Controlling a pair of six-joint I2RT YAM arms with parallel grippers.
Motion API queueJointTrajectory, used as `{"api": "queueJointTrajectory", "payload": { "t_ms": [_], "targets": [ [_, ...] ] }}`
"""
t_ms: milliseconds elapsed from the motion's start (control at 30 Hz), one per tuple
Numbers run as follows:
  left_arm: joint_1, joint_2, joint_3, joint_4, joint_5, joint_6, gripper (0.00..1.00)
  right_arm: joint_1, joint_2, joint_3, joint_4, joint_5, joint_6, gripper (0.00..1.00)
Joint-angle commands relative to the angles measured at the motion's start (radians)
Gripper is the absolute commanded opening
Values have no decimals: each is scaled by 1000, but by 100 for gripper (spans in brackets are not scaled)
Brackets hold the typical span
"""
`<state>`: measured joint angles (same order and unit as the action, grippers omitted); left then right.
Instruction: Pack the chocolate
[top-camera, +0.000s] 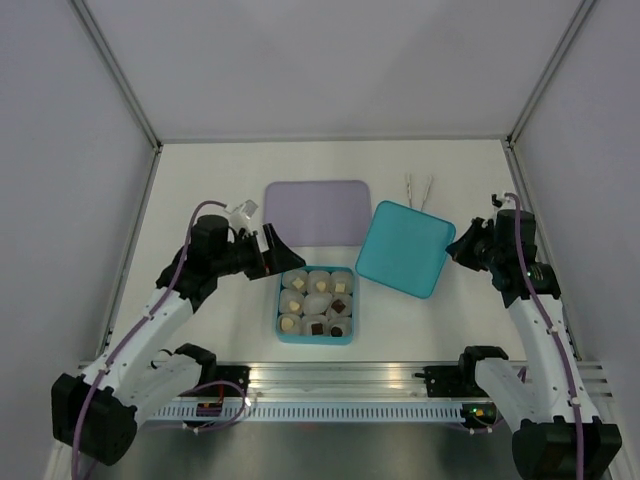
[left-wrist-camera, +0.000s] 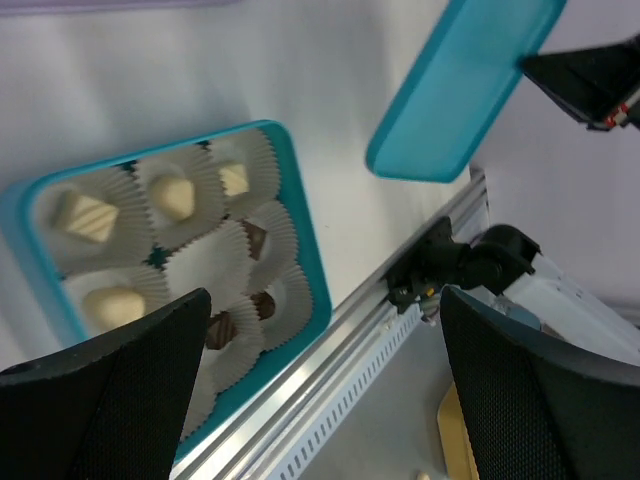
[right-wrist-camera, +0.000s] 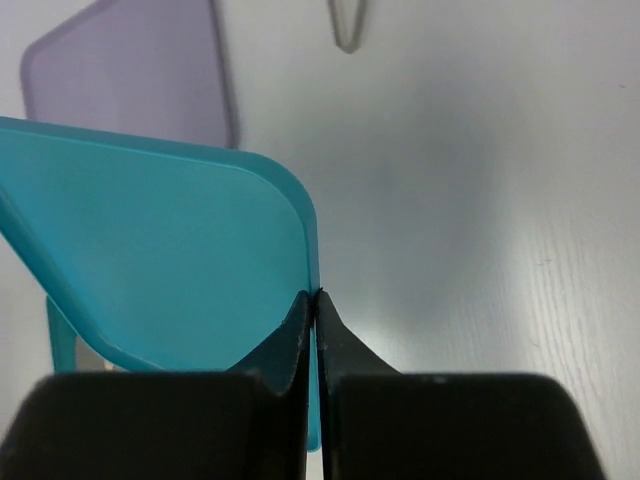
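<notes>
Top external view: the chocolate (top-camera: 290, 323), tiny cream-white and dark brown pieces, lies in round white fluted paper cups (left-wrist-camera: 205, 262) inside a square teal plastic box (top-camera: 278, 310) at frame centre on the white surface (top-camera: 200, 180).

- The left hand (top-camera: 275, 250) hangs just up-left of the box, fingers spread wide and grasping nothing, apart from the pieces.
- The right hand (top-camera: 462, 247), at right of frame, is well apart from the chocolate. It is clenched on the edge of a flat square teal plastic lid (top-camera: 408, 248).
- A flat lavender tray (top-camera: 316, 212) lies above the box.

Left wrist view: the box sits at left of frame. The lower-left black finger (left-wrist-camera: 100, 400) covers its near cups, so the piece count is uncertain. The lid shows tilted at upper right.

Right wrist view: the fingertips meet on the lid's rim. The lid fills the left half and hides nearly all of the box and the chocolate.
</notes>
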<state>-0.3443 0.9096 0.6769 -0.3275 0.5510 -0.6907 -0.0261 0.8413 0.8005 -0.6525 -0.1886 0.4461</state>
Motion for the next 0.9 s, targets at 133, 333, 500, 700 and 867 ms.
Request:
{"api": "queueJointTrajectory", "payload": {
  "t_ms": [133, 333, 500, 700, 867],
  "targets": [
    [-198, 205, 169, 219, 56, 33, 100, 127, 39, 123, 7, -193, -4, 1],
    [-286, 376, 271, 255, 55, 46, 100, 241, 74, 123, 77, -235, 42, 0],
    [-289, 413, 283, 303, 58, 2, 66, 250, 85, 123, 99, -278, 22, 0],
    [-291, 384, 280, 308, 1, -95, 2, 279, 111, 132, 83, -308, -93, 0],
    [-291, 325, 322, 117, -126, -185, 2, 420, 24, 200, 37, -62, -276, 57]
  ]
}}
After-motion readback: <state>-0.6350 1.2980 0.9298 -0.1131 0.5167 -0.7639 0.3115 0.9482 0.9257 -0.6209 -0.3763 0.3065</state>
